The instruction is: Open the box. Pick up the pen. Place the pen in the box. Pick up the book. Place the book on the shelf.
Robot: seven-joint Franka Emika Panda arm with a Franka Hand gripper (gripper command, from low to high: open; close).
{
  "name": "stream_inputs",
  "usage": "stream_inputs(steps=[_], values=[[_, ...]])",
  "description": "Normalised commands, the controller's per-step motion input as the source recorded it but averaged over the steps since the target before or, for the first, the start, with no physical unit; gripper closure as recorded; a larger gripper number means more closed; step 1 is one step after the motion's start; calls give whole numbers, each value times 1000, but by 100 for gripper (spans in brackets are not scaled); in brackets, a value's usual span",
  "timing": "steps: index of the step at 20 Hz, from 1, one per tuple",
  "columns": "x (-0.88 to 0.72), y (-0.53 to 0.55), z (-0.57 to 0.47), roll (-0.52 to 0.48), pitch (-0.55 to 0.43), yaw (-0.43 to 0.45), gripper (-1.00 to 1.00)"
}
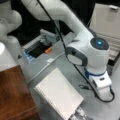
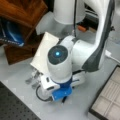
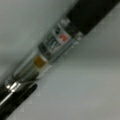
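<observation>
1. Hand (image 1: pixel 104 93): the white end of the arm, with a blue collar above it, is lowered close to the grey counter (image 1: pixel 62 65). Whether it is released or clenched cannot be told, since its fingers are not visible in any view.
2. Pen (image 3: pixel 53 48): in the wrist view it lies directly beneath the hand, running diagonally across the matte counter. It is slim and cylindrical, with a black upper barrel, a glossy clear-silver middle section bearing small orange and red marks, and a black clip end.
3. Book (image 1: pixel 58 95): a white rectangular notebook with a plain pale cover and wire spiral binding along one edge. It lies flat on the counter beside the hand, toward a front view's left.
4. Box (image 2: pixel 107 96): open, beside the hand toward a front view's right. Its dark rim frames a pale beige compartmented interior; the visible compartments hold nothing.
5. Shelf (image 1: pixel 13 95): a polished reddish-brown wooden board, beyond the book from the hand.
</observation>
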Motion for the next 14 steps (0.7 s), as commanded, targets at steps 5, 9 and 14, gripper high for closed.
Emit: stream_inputs(steps=[5, 9, 14], values=[[282, 177, -40, -24, 73, -96, -100], [266, 151, -10, -11, 88, -93, -100], [262, 114, 29, -9, 80, -78, -100]])
